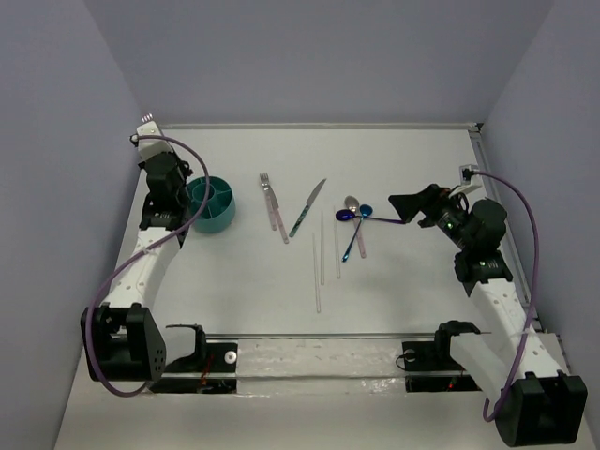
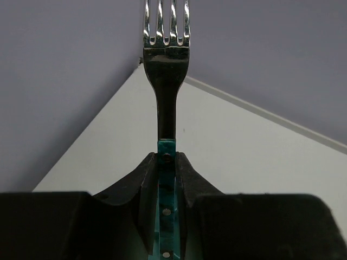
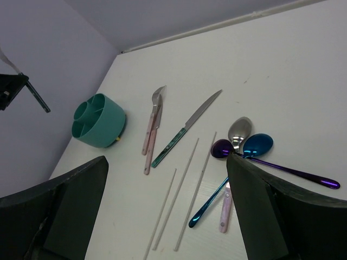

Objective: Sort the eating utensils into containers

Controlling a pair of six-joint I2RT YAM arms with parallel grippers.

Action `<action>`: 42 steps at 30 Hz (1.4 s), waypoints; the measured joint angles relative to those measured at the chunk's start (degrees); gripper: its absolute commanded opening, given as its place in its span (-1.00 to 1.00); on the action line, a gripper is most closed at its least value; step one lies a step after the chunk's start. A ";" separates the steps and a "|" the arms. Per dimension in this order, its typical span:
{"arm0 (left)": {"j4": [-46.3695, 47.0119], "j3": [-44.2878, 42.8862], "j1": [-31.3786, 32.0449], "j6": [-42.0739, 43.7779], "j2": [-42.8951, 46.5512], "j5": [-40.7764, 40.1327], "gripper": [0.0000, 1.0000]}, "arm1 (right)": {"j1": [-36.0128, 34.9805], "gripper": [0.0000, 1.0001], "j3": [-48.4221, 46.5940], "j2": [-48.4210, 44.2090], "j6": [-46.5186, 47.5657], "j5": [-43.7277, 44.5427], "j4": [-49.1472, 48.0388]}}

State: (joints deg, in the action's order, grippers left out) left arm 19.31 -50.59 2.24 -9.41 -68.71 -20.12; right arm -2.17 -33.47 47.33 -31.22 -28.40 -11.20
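My left gripper [image 2: 167, 157] is shut on the teal handle of a silver fork [image 2: 166, 70], tines pointing away from the wrist camera. In the top view it [image 1: 190, 195] hovers at the left rim of the round teal caddy [image 1: 214, 204]. My right gripper [image 1: 412, 208] is open and empty, above the table to the right of the spoons. On the table lie a pink-handled fork [image 1: 270, 202], a teal-handled knife [image 1: 307, 208], three pale chopsticks [image 1: 323, 248], a silver spoon [image 3: 239, 130], a blue spoon [image 3: 257, 144] and a purple spoon [image 3: 221, 147].
The caddy [image 3: 97, 120] stands at the far left of the table, near the left wall. A second pink-handled piece [image 3: 149, 149] lies against the pink fork. A metal rail [image 1: 328, 335] runs along the near edge between the arm bases.
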 measured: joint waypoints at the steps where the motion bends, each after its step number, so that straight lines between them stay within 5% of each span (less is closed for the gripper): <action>1: 0.98 -0.02 -0.15 0.33 -0.46 -0.98 -1.00 | 0.00 0.92 0.24 0.02 -0.09 -0.22 -0.22; 15: 11.23 -0.02 -0.39 5.84 -13.79 -9.11 -1.00 | 0.00 0.92 0.70 0.07 -0.76 -2.12 -2.71; 42: 21.46 1.40 1.84 7.06 -24.17 -13.03 -1.00 | 0.00 0.93 3.26 -0.07 -1.86 -4.20 -6.45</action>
State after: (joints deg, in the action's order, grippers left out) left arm 40.77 -49.19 4.08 -2.35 -92.88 -33.15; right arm -2.17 -30.22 47.27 -33.08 -32.60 -17.65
